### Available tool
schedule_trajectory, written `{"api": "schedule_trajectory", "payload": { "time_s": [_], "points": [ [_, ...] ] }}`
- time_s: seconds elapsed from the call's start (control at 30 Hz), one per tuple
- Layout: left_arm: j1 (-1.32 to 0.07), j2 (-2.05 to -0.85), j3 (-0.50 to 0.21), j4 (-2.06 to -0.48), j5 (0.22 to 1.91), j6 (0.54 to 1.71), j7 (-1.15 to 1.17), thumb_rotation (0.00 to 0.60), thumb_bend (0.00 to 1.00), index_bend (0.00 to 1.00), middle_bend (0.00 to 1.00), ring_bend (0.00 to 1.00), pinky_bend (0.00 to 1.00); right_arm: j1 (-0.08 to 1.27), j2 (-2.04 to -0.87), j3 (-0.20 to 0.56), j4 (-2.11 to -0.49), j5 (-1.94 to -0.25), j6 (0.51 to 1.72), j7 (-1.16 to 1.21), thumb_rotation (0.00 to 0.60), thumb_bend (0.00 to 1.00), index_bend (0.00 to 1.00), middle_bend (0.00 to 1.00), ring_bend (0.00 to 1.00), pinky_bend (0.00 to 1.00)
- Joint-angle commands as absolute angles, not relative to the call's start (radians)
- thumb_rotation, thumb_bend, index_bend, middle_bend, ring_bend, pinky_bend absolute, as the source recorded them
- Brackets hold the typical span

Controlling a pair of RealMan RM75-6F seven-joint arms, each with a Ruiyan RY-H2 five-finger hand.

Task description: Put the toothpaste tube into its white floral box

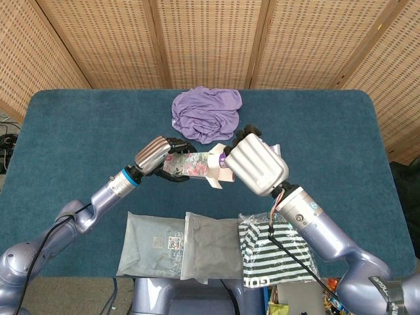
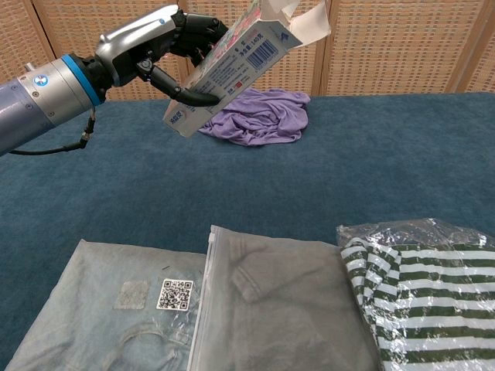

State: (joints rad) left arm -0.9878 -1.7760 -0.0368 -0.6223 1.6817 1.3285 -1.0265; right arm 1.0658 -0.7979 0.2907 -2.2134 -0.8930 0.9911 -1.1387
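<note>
While the left hand (image 2: 158, 46) grips it, white floral box (image 2: 232, 62) tilted, flaps open, right hand (image 1: 257, 163) fingers unclear.

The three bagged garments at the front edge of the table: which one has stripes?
The striped garment bag, on the robot's right end of the row; the left bag and the middle bag hold plain grey fabric.

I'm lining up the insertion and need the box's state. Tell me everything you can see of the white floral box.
The white floral box is a long, slim carton, seemingly cardboard, with pink floral print on one face and blue text and a barcode on another. The left hand grips its lower part, holding it in the air, tilted, open end uppermost. The white end flaps are folded out. In the head view the right hand is at that open end, with a white and purple item showing between them.
</note>
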Motion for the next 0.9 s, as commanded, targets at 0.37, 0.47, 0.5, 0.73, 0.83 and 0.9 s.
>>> {"api": "schedule_trajectory", "payload": {
  "time_s": [0.37,0.47,0.5,0.73,0.83,0.9],
  "points": [
    [-0.995,-1.766,-0.042,-0.640,1.668,1.320,-1.032,0.600,0.54,0.55,0.51,0.47,0.53,1.087,-0.791,0.228,-2.212,-0.907,1.031,-1.198,0.600,0.83,0.59,0.62,0.49,0.47],
    [-1.005,-1.762,-0.048,-0.657,1.662,1.305,-1.029,0.600,0.54,0.55,0.51,0.47,0.53,1.094,-0.799,0.221,-2.221,-0.912,1.038,-1.207,0.600,0.83,0.59,0.62,0.49,0.48],
    [-1.009,-1.760,-0.050,-0.665,1.660,1.298,-1.029,0.600,0.54,0.55,0.51,0.47,0.53,1.096,-0.803,0.221,-2.226,-0.916,1.040,-1.209,0.600,0.83,0.59,0.62,0.49,0.48],
    [-1.026,-1.753,-0.056,-0.698,1.656,1.275,-1.001,0.600,0.54,0.55,0.51,0.47,0.53,1.120,-0.826,0.213,-2.230,-0.913,1.050,-1.230,0.600,0.83,0.59,0.62,0.49,0.48],
    [-1.028,-1.751,-0.057,-0.707,1.655,1.272,-0.995,0.600,0.54,0.55,0.51,0.47,0.53,1.130,-0.836,0.208,-2.224,-0.907,1.052,-1.244,0.600,0.83,0.59,0.62,0.49,0.48],
    [-1.031,-1.750,-0.057,-0.713,1.655,1.267,-0.990,0.600,0.54,0.55,0.51,0.47,0.54,1.138,-0.844,0.203,-2.220,-0.903,1.054,-1.257,0.600,0.83,0.59,0.62,0.49,0.48]
  ]
}}
